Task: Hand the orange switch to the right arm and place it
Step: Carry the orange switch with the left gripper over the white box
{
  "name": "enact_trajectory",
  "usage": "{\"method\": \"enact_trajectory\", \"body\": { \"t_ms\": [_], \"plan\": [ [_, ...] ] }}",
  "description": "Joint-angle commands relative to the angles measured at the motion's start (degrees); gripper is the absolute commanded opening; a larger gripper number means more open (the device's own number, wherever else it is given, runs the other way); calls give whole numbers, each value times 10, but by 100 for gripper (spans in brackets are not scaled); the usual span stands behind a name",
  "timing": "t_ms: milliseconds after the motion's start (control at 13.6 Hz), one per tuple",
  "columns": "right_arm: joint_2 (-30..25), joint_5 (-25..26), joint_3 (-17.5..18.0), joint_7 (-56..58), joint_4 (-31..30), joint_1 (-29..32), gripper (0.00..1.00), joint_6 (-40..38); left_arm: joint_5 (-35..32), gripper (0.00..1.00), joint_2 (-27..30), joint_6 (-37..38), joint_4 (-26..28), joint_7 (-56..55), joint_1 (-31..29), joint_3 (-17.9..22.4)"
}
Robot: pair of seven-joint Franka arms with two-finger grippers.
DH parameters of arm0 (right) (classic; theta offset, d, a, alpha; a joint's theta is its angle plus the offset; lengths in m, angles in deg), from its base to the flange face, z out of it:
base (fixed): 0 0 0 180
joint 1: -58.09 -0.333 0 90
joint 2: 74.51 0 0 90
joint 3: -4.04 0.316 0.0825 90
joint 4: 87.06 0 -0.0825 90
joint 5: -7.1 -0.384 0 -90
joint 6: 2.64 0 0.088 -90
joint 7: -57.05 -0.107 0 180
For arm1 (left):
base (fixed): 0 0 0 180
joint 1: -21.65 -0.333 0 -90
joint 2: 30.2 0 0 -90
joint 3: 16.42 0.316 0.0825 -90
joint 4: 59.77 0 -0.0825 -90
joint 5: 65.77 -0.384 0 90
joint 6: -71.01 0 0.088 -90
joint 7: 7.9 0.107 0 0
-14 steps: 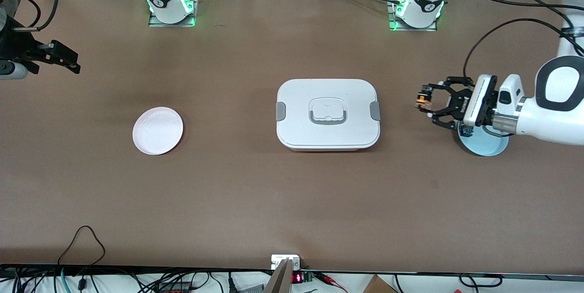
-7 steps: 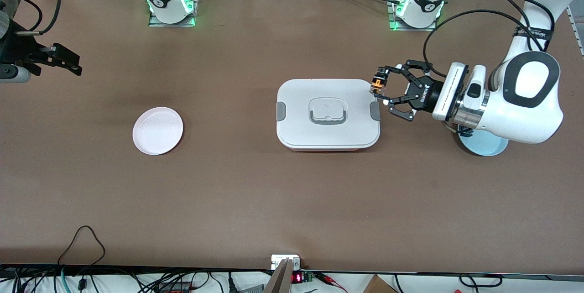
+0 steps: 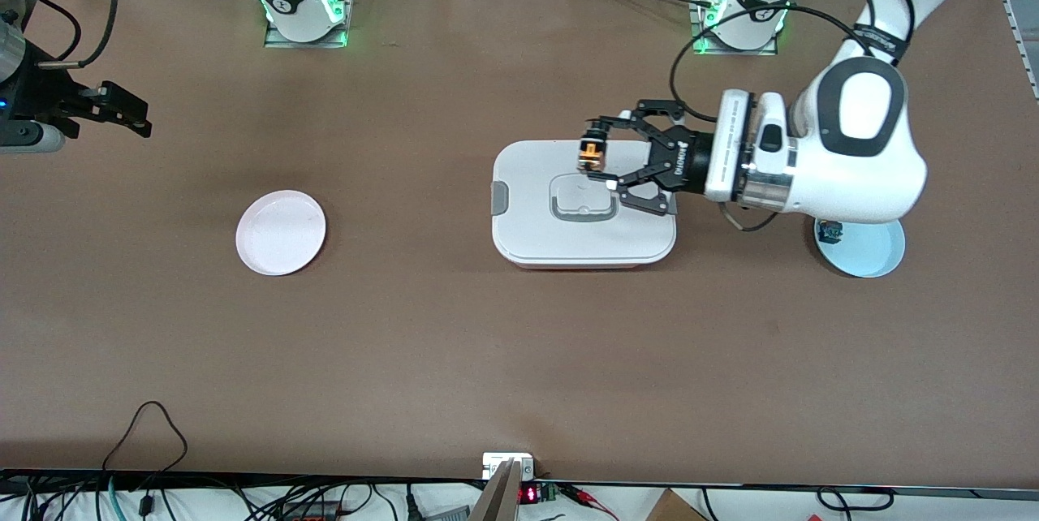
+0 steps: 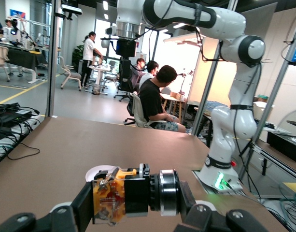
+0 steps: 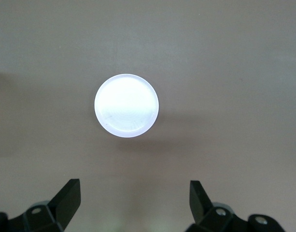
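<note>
Orange switch clamped in left pincer over closed box; right pincer spread, empty.

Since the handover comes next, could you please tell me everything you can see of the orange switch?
The orange switch is a tiny blocky part, black with an orange translucent section and a silvery ring, seemingly plastic and metal. It is clamped in the left gripper, lying sideways in the air over the white lidded box. Only the fingers touch it.

Matt brown table; smooth white plastic box.
</note>
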Motion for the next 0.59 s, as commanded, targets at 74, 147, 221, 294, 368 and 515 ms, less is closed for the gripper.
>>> {"method": "enact_trajectory", "body": {
  "t_ms": [74,147,221,294,368,515],
  "plan": [
    [-1,-103,-6,17,11,8,100,-13,55,1,-3,-57,10,4,40,-9],
    [-1,-133,-11,15,11,8,100,-14,65,1,-3,-72,10,7,48,-9],
    [1,-154,-11,17,11,5,100,-21,74,1,-4,-94,10,14,60,-10],
    [1,-176,-10,18,11,4,100,-24,96,1,-10,-110,9,24,76,-10],
    [2,-202,-10,19,11,4,100,-25,127,2,-14,-128,9,46,90,-9],
    [8,-254,-10,38,10,4,100,-19,182,2,-29,-157,9,95,114,-9]
  ]
}}
